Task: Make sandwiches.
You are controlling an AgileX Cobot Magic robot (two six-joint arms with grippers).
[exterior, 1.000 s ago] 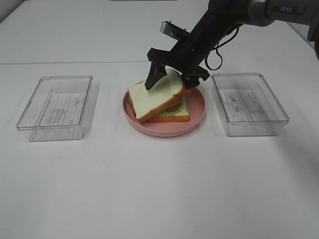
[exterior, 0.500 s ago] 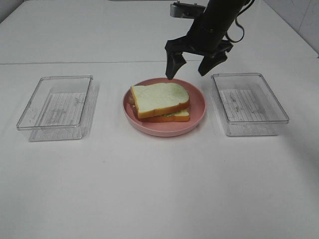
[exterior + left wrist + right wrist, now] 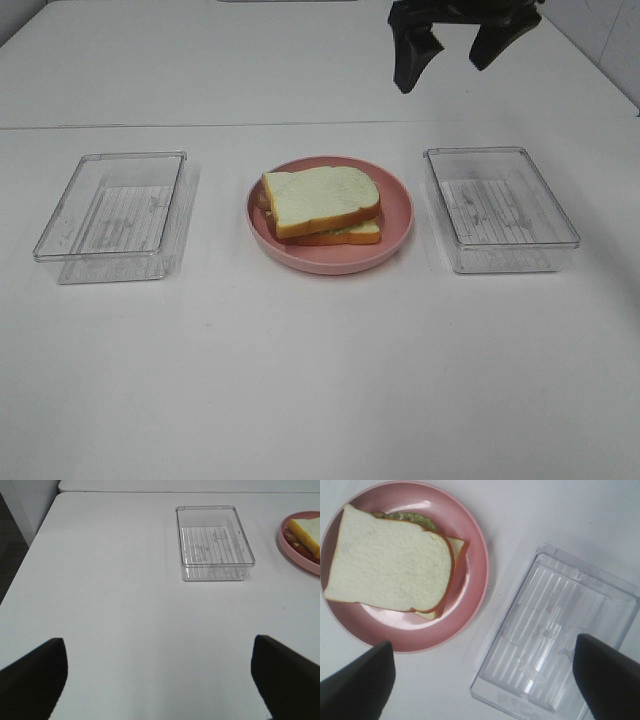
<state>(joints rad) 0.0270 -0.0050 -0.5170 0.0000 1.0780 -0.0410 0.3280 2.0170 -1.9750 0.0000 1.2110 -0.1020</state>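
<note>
The sandwich (image 3: pixel 322 205) lies on a round pink plate (image 3: pixel 395 215) at the table's middle: a pale bread slice with orange-brown crust on top, a second slice below, green lettuce peeking out between. The right wrist view shows it from above (image 3: pixel 395 565) on the plate (image 3: pixel 470 605). My right gripper (image 3: pixel 455 45) is open and empty, raised high behind the plate near the frame's top. My left gripper (image 3: pixel 160 675) is open and empty, high over bare table far left of the sandwich (image 3: pixel 307 532); it does not show in the exterior view.
An empty clear plastic tray (image 3: pixel 115 215) stands left of the plate and another (image 3: pixel 498 207) right of it; they also show in the left wrist view (image 3: pixel 214 542) and right wrist view (image 3: pixel 550 645). The white table (image 3: pixel 320 370) extends in front.
My right gripper let go of the top bread slice, which settled flat on the stack. The gripper then rose up and back to the right, away from the plate.
</note>
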